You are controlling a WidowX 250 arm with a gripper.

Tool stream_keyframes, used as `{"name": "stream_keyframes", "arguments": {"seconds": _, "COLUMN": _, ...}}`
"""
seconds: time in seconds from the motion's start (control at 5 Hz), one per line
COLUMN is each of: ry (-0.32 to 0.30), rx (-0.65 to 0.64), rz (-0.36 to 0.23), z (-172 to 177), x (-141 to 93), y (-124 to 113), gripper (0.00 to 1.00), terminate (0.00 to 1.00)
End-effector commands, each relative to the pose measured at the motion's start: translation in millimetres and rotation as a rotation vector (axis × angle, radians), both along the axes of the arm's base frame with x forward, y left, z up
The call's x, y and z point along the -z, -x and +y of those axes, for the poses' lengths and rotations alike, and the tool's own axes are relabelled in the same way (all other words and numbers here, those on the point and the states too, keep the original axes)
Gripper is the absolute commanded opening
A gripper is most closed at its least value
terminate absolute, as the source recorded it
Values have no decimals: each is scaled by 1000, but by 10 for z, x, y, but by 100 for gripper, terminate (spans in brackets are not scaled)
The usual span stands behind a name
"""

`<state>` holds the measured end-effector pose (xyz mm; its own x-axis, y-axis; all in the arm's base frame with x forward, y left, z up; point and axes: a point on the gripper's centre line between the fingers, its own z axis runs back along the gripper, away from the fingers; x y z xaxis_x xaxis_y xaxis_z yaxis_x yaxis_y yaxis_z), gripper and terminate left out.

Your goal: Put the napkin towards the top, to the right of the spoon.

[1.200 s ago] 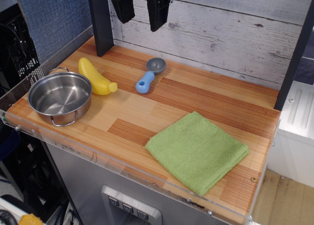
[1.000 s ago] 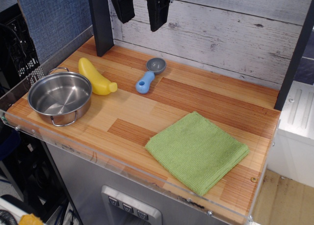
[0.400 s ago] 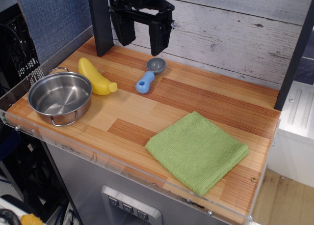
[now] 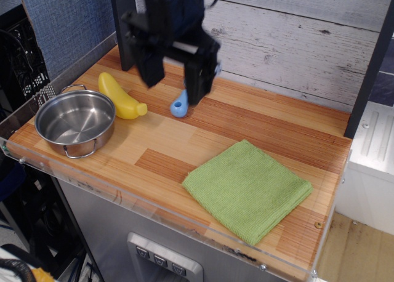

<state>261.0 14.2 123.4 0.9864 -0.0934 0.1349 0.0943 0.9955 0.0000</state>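
steel pot (image 4: 75, 120) holding nothing, napkin (image 4: 247, 189) flat

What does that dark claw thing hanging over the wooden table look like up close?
The gripper is all black, a blocky body with two flat, squared-off fingers pointing down. A pale strip runs across the body between them, and a thin black cable loops off its top right. The picture is slightly blurred, so no markings can be read.

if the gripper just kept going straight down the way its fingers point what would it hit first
Probably bare wooden tabletop, between the yellow banana toy and the spoon. The open gripper points down there, though depth is unclear and its right finger might clip the spoon. The napkin lies well clear.
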Motion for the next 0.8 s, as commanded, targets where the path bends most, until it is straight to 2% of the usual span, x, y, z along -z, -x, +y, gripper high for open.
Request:
{"name": "stream_keyframes", "arguments": {"seconds": 0.0, "ry": 18, "rx": -57, "rz": 27, "z": -287, "x": 168, "y": 163, "gripper": 100, "terminate": 0}}
{"name": "stream_keyframes", "arguments": {"seconds": 0.2, "ry": 8, "rx": -13, "rz": 32, "z": -493, "x": 293, "y": 126, "gripper": 100, "terminate": 0}}
{"name": "stream_keyframes", "arguments": {"seconds": 0.4, "ry": -1, "rx": 40, "rz": -19, "z": -661, "x": 393, "y": 44, "gripper": 100, "terminate": 0}}
{"name": "stream_keyframes", "arguments": {"seconds": 0.6, "ry": -15, "rx": 79, "rz": -105, "z": -761, "x": 496, "y": -38, "gripper": 100, "terminate": 0}}
